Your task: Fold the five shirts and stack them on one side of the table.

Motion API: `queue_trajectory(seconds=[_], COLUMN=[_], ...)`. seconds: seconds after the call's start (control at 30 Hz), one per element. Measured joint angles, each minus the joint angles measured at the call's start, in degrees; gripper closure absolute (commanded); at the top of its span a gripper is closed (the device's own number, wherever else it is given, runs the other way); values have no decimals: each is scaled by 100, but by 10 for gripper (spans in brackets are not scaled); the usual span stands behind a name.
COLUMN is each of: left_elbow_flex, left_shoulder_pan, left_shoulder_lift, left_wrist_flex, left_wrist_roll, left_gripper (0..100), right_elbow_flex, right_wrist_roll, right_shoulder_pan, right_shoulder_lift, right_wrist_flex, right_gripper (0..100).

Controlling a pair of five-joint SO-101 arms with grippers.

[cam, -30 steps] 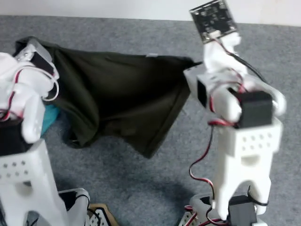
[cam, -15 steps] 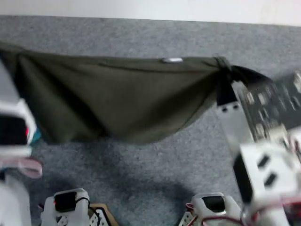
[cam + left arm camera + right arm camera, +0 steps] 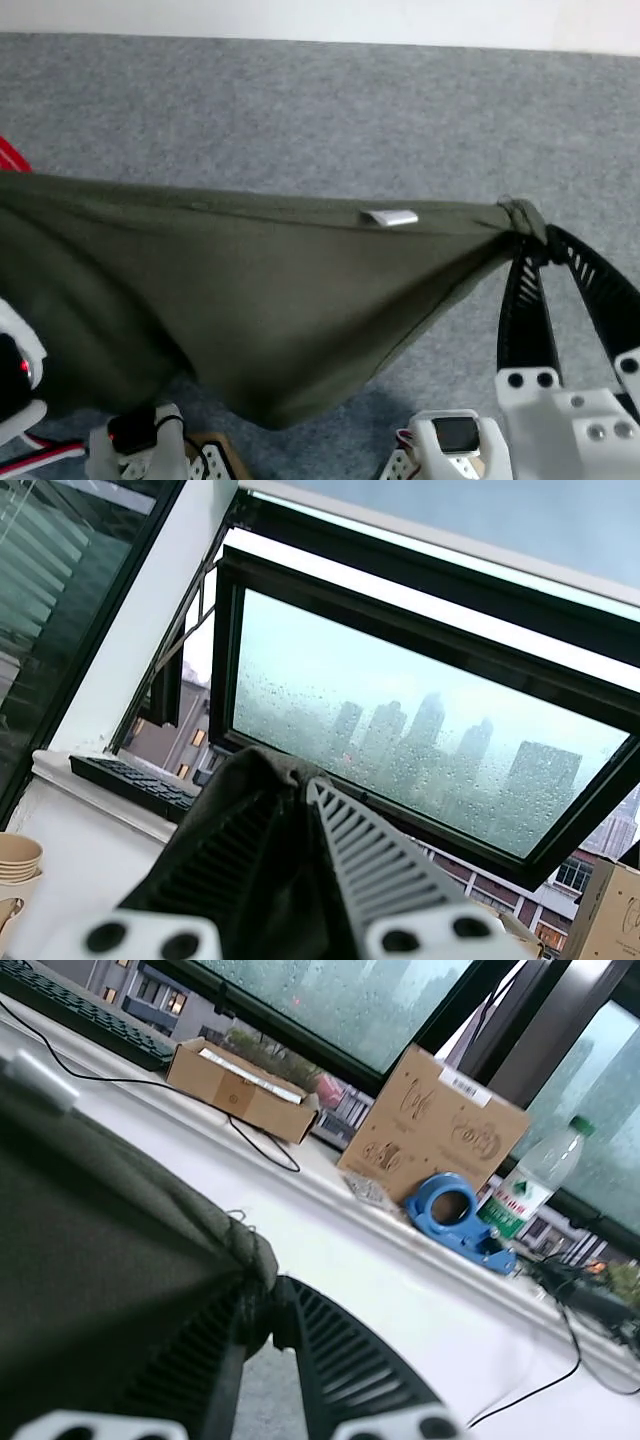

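A dark olive shirt (image 3: 230, 290) hangs stretched in the air across the high view, above the grey table (image 3: 330, 110). A white label (image 3: 390, 217) sits on its upper edge. My right gripper (image 3: 525, 235) is shut on the shirt's bunched right corner, its black fingers (image 3: 525, 310) pointing away from the arm base. In the right wrist view the cloth (image 3: 90, 1260) is pinched at the gripper (image 3: 262, 1300). In the left wrist view my left gripper (image 3: 290, 780) is shut on a fold of the dark cloth (image 3: 262, 768), aimed up at a window.
A red object (image 3: 8, 155) peeks in at the table's left edge. The two arm bases (image 3: 140, 440) (image 3: 455, 440) stand at the near edge under the shirt. The far half of the grey table lies bare.
Both arms have lifted the shirt higher toward the camera and pulled it wider apart. It now spans the view taut, and the right gripper has come nearer.
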Motion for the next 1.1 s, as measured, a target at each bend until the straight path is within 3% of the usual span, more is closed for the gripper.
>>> queue_trajectory(seconds=[0.27,0.5,0.77,0.87,1.1], left_elbow_flex=[1037,3508,6057,6497,6541], left_shoulder_pan=[0,26,782,914,774], left_shoulder_lift=[0,53,114,220,1407], left_wrist_flex=[-255,-1820,-3692,-4149,-4343], left_wrist_roll=[0,-123,-862,-888,-888], left_gripper=[990,990,990,989,989], right_elbow_flex=[519,1741,3051,3455,4615], right_wrist_roll=[35,44,44,-185,-1319], right_shoulder_pan=[35,79,44,-290,-1732], right_shoulder_lift=[220,1222,2242,2321,2321], right_wrist_flex=[0,-167,-1327,-1530,-1600], right_gripper=[993,993,993,993,986])
